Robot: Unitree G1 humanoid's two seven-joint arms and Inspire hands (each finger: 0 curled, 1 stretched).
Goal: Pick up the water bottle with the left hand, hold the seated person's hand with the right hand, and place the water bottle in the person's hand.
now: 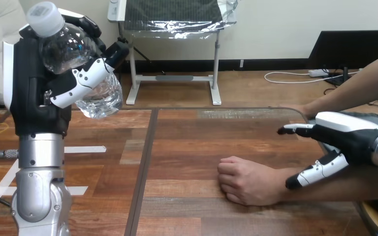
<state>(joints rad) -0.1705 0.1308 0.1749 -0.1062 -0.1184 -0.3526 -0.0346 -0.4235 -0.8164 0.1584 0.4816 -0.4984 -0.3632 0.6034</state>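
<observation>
Stretching across the view is the wooden table (187, 147). The robot's left arm (39, 196) stands tall at the left. Its left hand (29, 93) is curled tight round a clear water bottle (64, 46), held high above the table and tipped. The right hand (349, 135) is spread wide at the right, just over the person's wrist (288, 183), fingers straight and not wrapped round it. The person's hand (246, 179) rests on the table as a loose fist. The bottle's white cap (46, 18) points up and left.
</observation>
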